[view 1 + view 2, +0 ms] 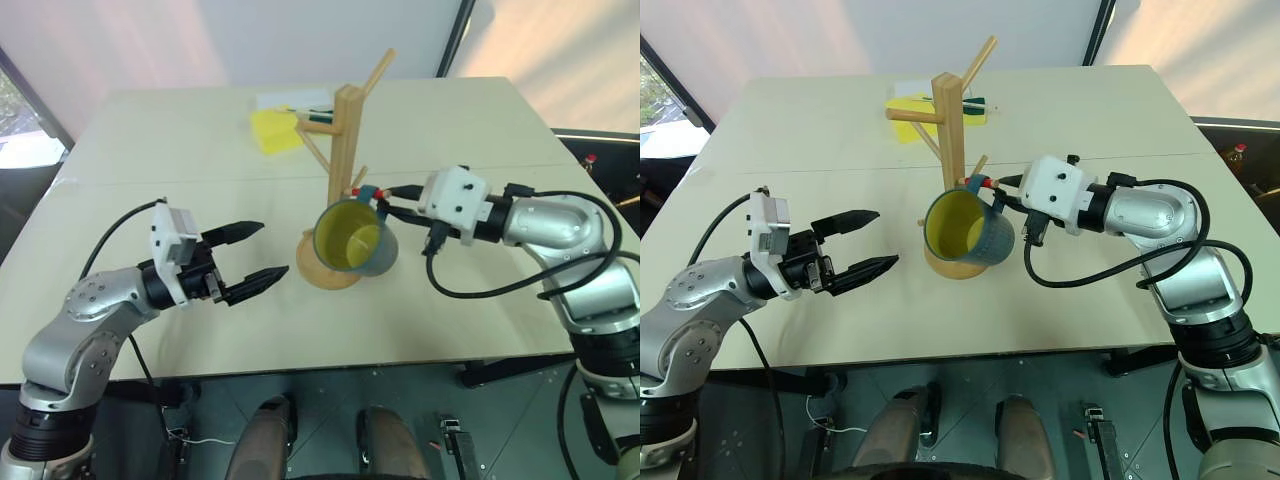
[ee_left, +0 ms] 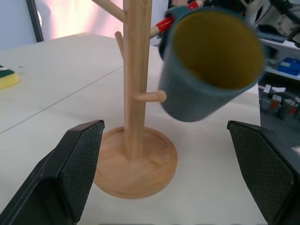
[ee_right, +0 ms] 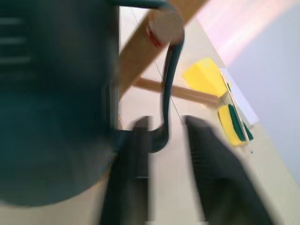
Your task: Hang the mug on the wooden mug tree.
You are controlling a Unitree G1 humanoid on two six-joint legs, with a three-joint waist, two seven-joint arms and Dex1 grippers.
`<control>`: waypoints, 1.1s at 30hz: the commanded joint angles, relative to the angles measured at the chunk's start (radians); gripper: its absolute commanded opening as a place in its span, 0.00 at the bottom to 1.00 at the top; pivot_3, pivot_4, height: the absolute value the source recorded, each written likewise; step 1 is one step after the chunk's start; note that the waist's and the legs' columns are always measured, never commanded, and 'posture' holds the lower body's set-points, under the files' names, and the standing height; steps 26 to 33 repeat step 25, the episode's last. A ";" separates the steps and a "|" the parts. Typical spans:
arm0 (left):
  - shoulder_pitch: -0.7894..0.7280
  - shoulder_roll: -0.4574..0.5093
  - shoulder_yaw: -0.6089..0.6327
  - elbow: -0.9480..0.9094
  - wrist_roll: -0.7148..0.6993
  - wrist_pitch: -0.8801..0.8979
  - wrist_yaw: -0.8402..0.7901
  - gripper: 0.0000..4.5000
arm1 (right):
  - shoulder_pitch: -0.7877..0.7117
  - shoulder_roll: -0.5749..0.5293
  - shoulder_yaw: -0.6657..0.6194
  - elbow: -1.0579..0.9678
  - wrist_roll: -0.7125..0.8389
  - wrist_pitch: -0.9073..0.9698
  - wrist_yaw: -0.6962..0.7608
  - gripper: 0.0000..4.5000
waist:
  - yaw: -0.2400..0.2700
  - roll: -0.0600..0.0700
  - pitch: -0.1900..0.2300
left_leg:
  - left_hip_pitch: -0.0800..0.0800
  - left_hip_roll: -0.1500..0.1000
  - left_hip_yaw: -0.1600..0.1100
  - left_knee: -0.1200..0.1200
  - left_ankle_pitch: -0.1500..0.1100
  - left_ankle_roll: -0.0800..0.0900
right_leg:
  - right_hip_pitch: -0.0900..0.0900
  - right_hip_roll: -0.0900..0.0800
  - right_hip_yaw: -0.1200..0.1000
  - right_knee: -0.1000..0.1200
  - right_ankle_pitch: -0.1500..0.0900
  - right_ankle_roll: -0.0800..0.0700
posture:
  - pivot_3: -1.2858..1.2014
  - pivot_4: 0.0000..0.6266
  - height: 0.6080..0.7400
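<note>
Mug (image 1: 355,240) handle looped over peg of wooden mug tree (image 1: 345,150) mid-worktop; right gripper (image 3: 161,136) fingers parted around handle, best withdrawn straight, no snag; left gripper (image 1: 248,258) open, empty.

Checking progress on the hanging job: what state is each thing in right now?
mug: tipped on its side, handle looped over a red-tipped peg, off the table.
wooden mug tree: upright on its round base.
right gripper: at the mug handle, jaws parted around it.
left gripper: jaws wide open, empty, beside the tree.
yellow sponges: lying flat at the table's far side.
</note>
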 commanded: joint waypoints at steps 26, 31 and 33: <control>0.155 -0.274 0.086 0.391 0.350 -0.341 0.405 1.00 | 0.371 0.407 -0.304 0.325 0.214 -0.126 -0.234 0.66 | 0.020 0.000 -0.001 | 0.002 0.000 0.001 0.001 0.000 0.000 | 0.001 0.001 0.000 0.002 0.000 0.000 | 0.52 0.24 1.00; 0.155 -0.274 0.086 0.391 0.350 -0.341 0.405 1.00 | 0.371 0.407 -0.304 0.325 0.214 -0.126 -0.234 0.66 | 0.020 0.000 -0.001 | 0.002 0.000 0.001 0.001 0.000 0.000 | 0.001 0.001 0.000 0.002 0.000 0.000 | 0.52 0.24 1.00; 0.155 -0.274 0.086 0.391 0.350 -0.341 0.405 1.00 | 0.371 0.407 -0.304 0.325 0.214 -0.126 -0.234 0.66 | 0.020 0.000 -0.001 | 0.002 0.000 0.001 0.001 0.000 0.000 | 0.001 0.001 0.000 0.002 0.000 0.000 | 0.52 0.24 1.00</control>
